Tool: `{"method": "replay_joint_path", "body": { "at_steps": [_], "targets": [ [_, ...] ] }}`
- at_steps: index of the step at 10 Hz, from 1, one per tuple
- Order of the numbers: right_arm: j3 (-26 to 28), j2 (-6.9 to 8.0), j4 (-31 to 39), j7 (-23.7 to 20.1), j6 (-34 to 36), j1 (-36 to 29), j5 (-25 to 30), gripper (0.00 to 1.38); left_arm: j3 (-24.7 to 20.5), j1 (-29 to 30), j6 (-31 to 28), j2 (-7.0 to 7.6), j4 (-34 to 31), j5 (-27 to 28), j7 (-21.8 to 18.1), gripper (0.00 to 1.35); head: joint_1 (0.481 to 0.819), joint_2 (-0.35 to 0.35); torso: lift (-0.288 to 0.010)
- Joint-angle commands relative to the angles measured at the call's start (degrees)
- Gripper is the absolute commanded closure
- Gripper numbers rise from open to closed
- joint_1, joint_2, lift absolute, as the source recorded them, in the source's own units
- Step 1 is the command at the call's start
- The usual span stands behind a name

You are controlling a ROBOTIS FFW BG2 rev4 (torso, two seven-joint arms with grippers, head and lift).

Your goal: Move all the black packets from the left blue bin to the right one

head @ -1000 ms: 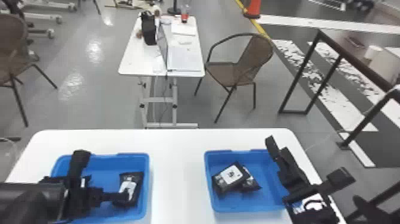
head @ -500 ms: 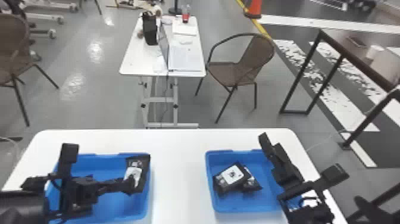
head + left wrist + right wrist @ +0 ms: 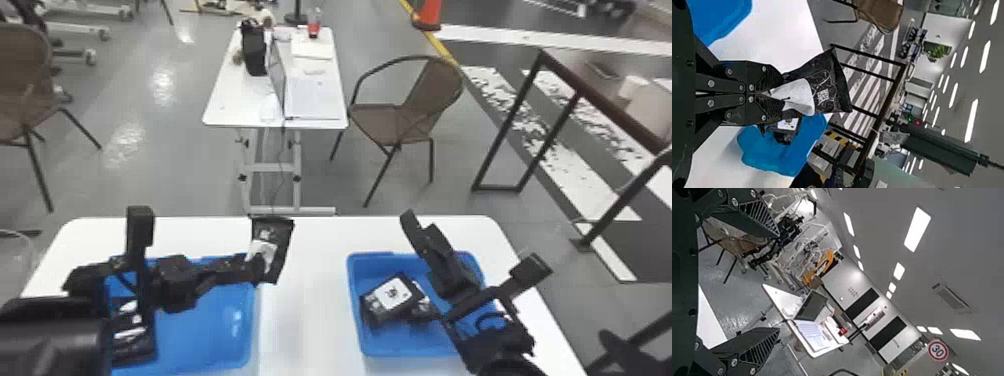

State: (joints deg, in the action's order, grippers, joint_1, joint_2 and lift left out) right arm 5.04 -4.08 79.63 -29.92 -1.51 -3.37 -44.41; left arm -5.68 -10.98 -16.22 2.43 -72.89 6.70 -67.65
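My left gripper (image 3: pixel 257 267) is above the right edge of the left blue bin (image 3: pixel 202 340), shut on a black packet (image 3: pixel 282 250) with a white label. In the left wrist view, the left gripper (image 3: pixel 777 94) pinches that packet (image 3: pixel 828 88) by one end. Another black packet (image 3: pixel 132 345) lies at the left of the left bin, partly behind the arm. Inside the right blue bin (image 3: pixel 400 347) black packets (image 3: pixel 392 297) overlap. My right gripper (image 3: pixel 420 225) is over that bin's right side; in the right wrist view, the right gripper (image 3: pixel 778 282) stands open around nothing.
Both bins stand on a white table (image 3: pixel 305 320), with a strip of tabletop between them. Beyond it are a small white desk (image 3: pixel 225 107) with a laptop, a brown chair (image 3: pixel 380 120) and a dark metal frame (image 3: pixel 537 115).
The left gripper has lifted the packet from the left bin and carried it up and rightward, past the bin's right wall. The right arm has shifted leftward and slightly up.
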Motion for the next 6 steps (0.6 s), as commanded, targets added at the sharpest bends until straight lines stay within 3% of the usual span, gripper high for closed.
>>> {"method": "replay_joint_path", "body": {
  "at_steps": [1, 2, 5, 6],
  "targets": [
    [-2.2, -0.22, 0.3, -0.5, 1.3, 0.9, 0.6, 0.18, 4.0, -3.6, 2.1, 0.47, 2.8, -0.1, -1.5, 1.19, 0.695, -0.136, 0.0],
    [-4.0, -0.66, 0.3, -1.2, 2.5, 1.8, 1.1, 0.18, 7.4, -6.6, 3.0, 0.56, 5.7, -1.2, -2.1, 1.19, 0.695, -0.136, 0.0],
    [-8.9, -1.54, 0.1, -2.8, 4.1, 4.5, 3.5, 0.18, 10.0, -11.2, 4.8, -2.34, 11.3, -0.2, -3.2, 1.19, 0.695, -0.132, 0.0],
    [-10.1, -1.54, -0.1, -2.9, 4.3, 5.1, 3.6, 0.18, 11.3, -12.1, 5.0, -2.58, 12.2, -0.3, -3.4, 1.19, 0.695, -0.13, 0.0]
  ]
}}
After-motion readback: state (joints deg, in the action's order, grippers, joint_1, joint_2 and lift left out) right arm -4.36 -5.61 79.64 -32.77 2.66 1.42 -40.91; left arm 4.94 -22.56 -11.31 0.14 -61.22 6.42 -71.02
